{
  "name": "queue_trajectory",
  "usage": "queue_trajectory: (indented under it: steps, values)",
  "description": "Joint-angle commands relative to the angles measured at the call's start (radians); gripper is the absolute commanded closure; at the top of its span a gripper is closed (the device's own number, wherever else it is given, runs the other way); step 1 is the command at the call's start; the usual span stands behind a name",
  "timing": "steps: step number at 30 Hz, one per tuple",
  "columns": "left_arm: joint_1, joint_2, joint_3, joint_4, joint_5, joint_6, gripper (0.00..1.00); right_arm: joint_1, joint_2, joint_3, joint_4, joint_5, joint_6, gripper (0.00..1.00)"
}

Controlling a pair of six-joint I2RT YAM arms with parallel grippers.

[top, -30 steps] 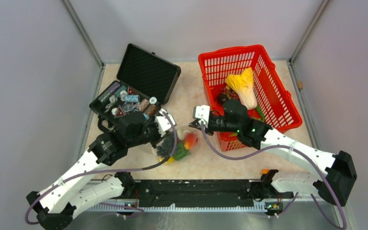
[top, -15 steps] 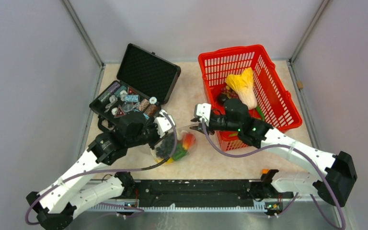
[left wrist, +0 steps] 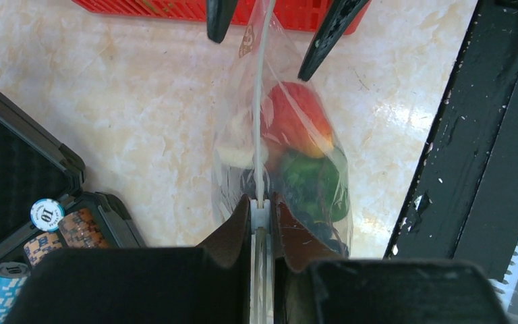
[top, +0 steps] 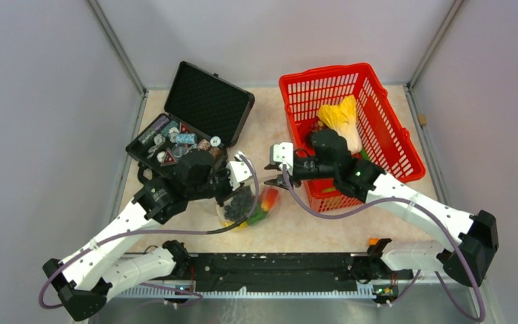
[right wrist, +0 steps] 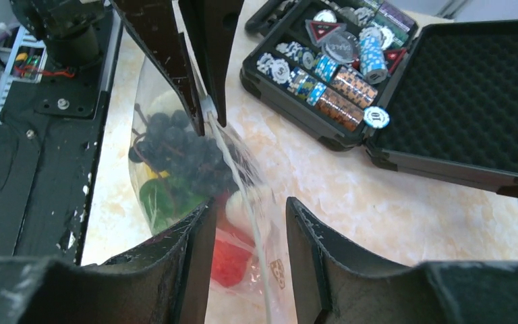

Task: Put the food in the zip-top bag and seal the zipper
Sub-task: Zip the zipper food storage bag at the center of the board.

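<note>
The zip-top bag (top: 249, 206) lies between the arms with a red fruit (left wrist: 297, 118), a green pepper (left wrist: 310, 179), a white mushroom (left wrist: 236, 156) and dark grapes (right wrist: 175, 152) inside. My left gripper (left wrist: 262, 209) is shut on the zipper (left wrist: 262, 101), which runs as a thin whitish strip away from it. My right gripper (right wrist: 249, 209) is open and straddles the far end of the zipper (right wrist: 239, 175) without touching it. In the top view the left gripper (top: 241, 181) and right gripper (top: 274, 181) stand close together over the bag.
A red mesh basket (top: 378, 115) behind the right arm holds a pale cabbage (top: 342, 121) and more food. An open black case (top: 195, 128) of chips sits behind the left arm. The black base rail (top: 276, 266) runs along the near edge.
My left gripper has barely moved and is still shut on the zipper. My right gripper has shifted slightly up and left, and its fingers now stand apart.
</note>
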Motion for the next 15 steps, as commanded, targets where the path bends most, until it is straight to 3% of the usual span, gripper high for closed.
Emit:
queue_trajectory:
  steps: [1,9,11,15]
  values:
    - [0.003,-0.029,0.026,0.09,0.04,-0.003,1.0,0.01,0.051,0.071,-0.013,-0.067,-0.033,0.58]
    - [0.003,-0.026,0.023,0.099,0.045,-0.009,1.0,0.031,0.106,0.092,0.003,-0.076,-0.049,0.61]
    - [0.003,-0.025,0.018,0.099,0.047,-0.01,1.0,0.035,0.109,0.091,0.011,-0.08,-0.046,0.68]
    - [0.003,-0.03,0.01,0.089,0.031,-0.01,1.0,0.035,0.107,0.082,0.014,-0.07,-0.041,0.94]
